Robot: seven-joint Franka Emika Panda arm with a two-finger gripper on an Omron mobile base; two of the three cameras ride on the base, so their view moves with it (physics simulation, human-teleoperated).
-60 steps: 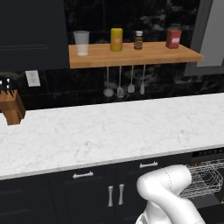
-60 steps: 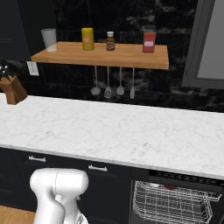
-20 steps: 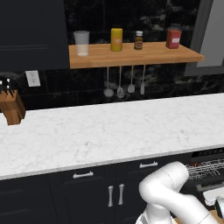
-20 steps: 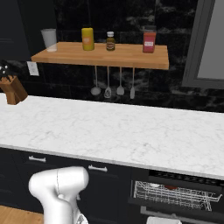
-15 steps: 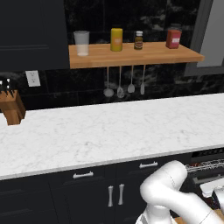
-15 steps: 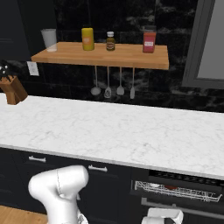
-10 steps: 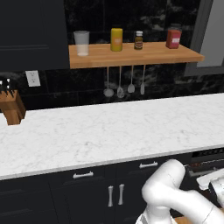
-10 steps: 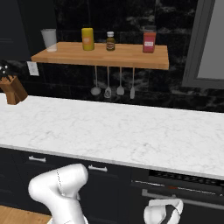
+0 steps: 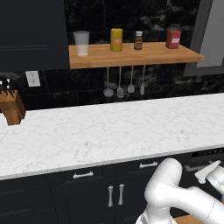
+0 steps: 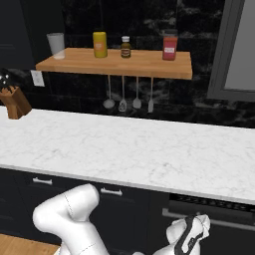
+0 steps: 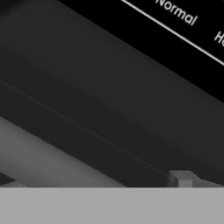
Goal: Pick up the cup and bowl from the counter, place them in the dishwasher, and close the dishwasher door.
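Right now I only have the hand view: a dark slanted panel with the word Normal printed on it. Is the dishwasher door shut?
Observer: Yes. The right base view shows the black built-in dishwasher with its door upright, flush under the white marble counter.
Operator: Where is the hand?
Observer: The hand is low, close in front of that door, towards its left side.
Operator: Anything standing on the counter?
Observer: A brown wooden knife block stands at its left end.

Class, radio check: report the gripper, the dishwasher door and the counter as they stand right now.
Gripper open, low at the dishwasher front. Door looks shut. Counter shows no cup or bowl. Nothing seen in the way.
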